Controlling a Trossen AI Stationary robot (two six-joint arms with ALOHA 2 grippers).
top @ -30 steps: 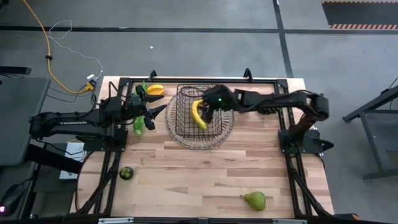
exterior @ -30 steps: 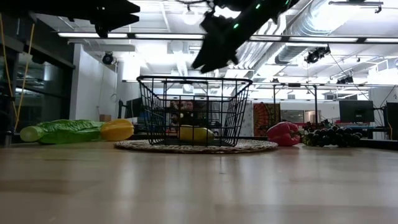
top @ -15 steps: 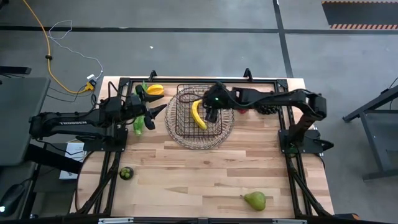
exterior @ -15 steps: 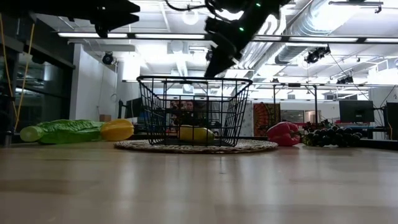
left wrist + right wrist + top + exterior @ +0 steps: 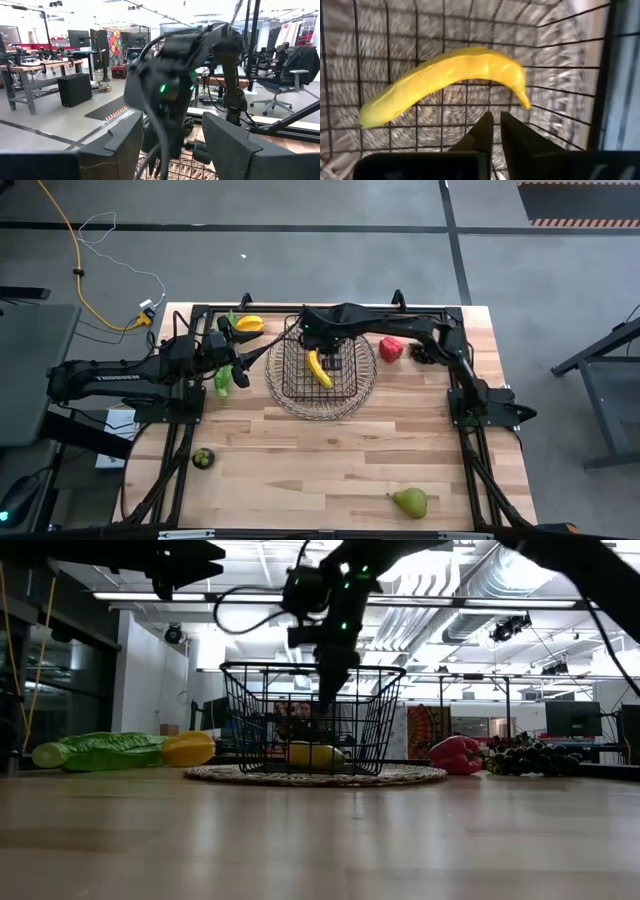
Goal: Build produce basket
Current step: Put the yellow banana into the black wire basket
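Note:
The dark wire basket (image 5: 287, 365) stands on a round woven mat at the table's far middle. A yellow banana (image 5: 319, 368) lies on the basket's floor (image 5: 445, 75). My right gripper (image 5: 325, 348) reaches over the basket's far rim and points down into it (image 5: 327, 703). It is shut, and its tips (image 5: 496, 125) hang above the banana, clear of it. My left gripper (image 5: 255, 360) stands open just left of the basket, holding nothing (image 5: 172, 150). The other produce lies on the table around the basket.
A yellow-orange pepper (image 5: 248, 324) and a green leafy bunch (image 5: 222, 377) lie left of the basket. A red pepper (image 5: 391, 349) and dark grapes (image 5: 425, 353) lie right of it. A dark green round fruit (image 5: 203, 458) sits near left, a pear (image 5: 409, 501) near right.
My right arm has shifted a little over the basket. Its gripper has gone toward the table's left and far edges, turned from a slant to point straight down, and dipped into the basket's top. The banana stays where it lay.

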